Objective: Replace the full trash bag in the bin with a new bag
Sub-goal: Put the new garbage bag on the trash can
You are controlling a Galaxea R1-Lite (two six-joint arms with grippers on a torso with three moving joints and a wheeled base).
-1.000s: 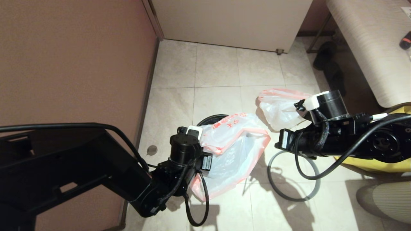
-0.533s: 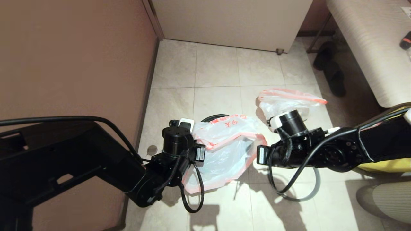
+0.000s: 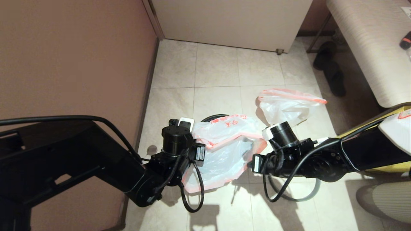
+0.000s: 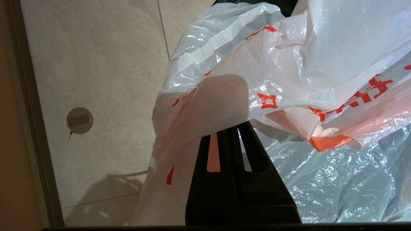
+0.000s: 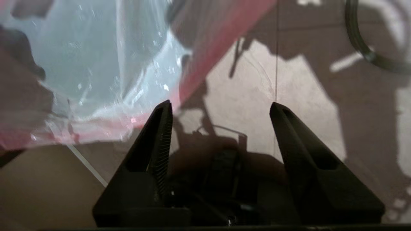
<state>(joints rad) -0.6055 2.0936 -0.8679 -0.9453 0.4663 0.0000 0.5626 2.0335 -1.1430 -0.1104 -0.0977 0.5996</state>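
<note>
The new bag (image 3: 224,147), translucent white with red print and a pink edge band, lies spread over the bin, of which only a black arc of rim (image 3: 213,117) shows. My left gripper (image 4: 229,130) is shut on the new bag (image 4: 289,80) at its left side, its tips covered by the film. My right gripper (image 5: 220,107) hangs open over bare floor just off the bag's right pink edge (image 5: 205,61), with nothing between its fingers. The full trash bag (image 3: 285,107) sits bunched on the floor behind the right arm, touched by neither gripper.
A thin grey ring (image 3: 310,192) lies on the tiles under my right arm. A yellow fabric bag (image 3: 385,166) and a bench (image 3: 369,48) stand on the right. A wall (image 3: 64,64) runs along the left, near a floor drain (image 3: 152,149). Dark slippers (image 3: 334,73) lie far right.
My right arm has swung left from the full trash bag to the new bag's right edge and its gripper has opened. My left gripper shifted slightly left with the new bag.
</note>
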